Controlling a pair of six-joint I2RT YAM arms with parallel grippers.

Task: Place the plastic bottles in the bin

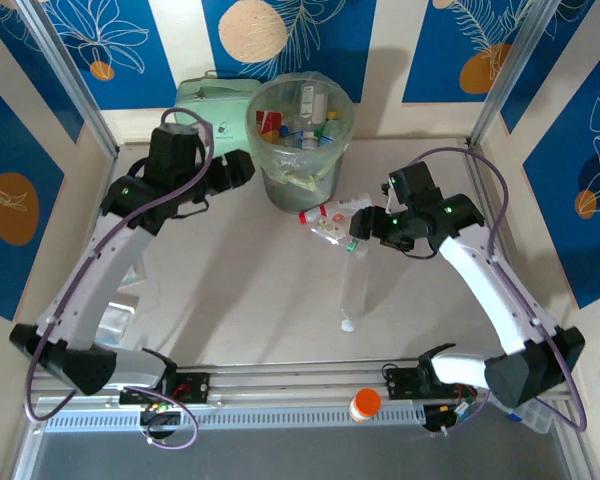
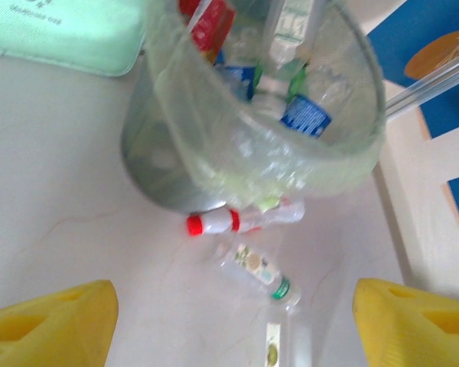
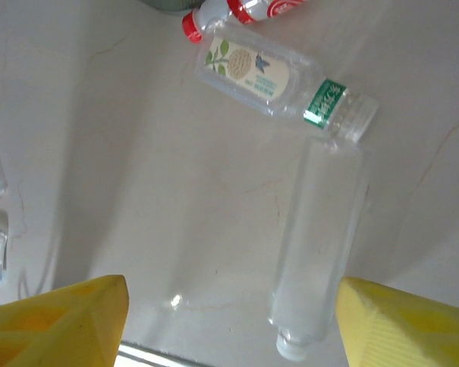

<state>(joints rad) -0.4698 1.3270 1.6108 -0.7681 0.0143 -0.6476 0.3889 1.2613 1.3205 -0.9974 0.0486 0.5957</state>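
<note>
While my right gripper [image 3: 233, 313] hangs over the table [image 3: 138, 191] with its yellow fingers spread wide and nothing between them, a tall clear bottle with a white cap [image 3: 319, 245] lies flat just below, off-centre toward one finger. Past its far end, just beside it, lies a short labelled bottle with a green neck band [image 3: 271, 76], and beyond that a red-capped bottle [image 3: 193, 25] at the foot of the bin [image 1: 300, 180]. My left gripper [image 2: 233, 321], equally wide and empty, hovers beside the bin, which already holds several bottles. I judge I am picking up the next bottle: I must centre on the tall bottle, lower, and close gently across its body, since it may roll
</note>
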